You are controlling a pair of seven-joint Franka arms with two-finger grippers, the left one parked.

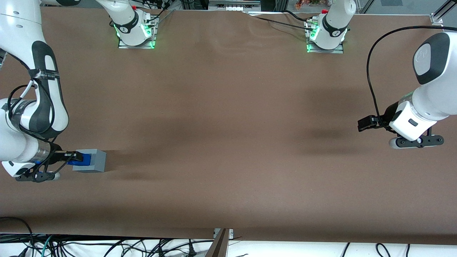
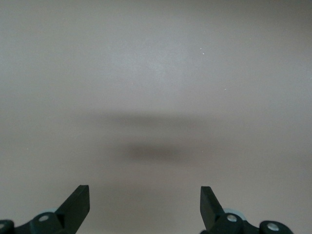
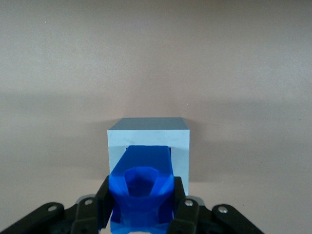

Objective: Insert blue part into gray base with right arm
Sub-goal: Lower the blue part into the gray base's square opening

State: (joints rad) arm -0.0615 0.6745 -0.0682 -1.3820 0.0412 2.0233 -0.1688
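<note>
Gripper (image 3: 141,214) of the right arm (image 1: 21,142) was positioned directly at the gray base (image 1: 93,160), its jaws clamped on the blue part (image 1: 76,159), one black finger (image 3: 103,202) pressed to each side of the piece. Seen from the wrist camera, the blue part (image 3: 142,187) overlapped the open face of the gray base (image 3: 148,141), with its forward end at or within the square recess; how deep it sat could not be told. From the front camera, the blue part lay against the gray base on the side facing the gripper (image 1: 73,156), touching it. Relative to the gray base, the brown table surface (image 1: 228,125) extended well away toward the parked arm's end. The gray base rested flat on that surface, toward the working arm's end, casting a faint shadow along the table.
</note>
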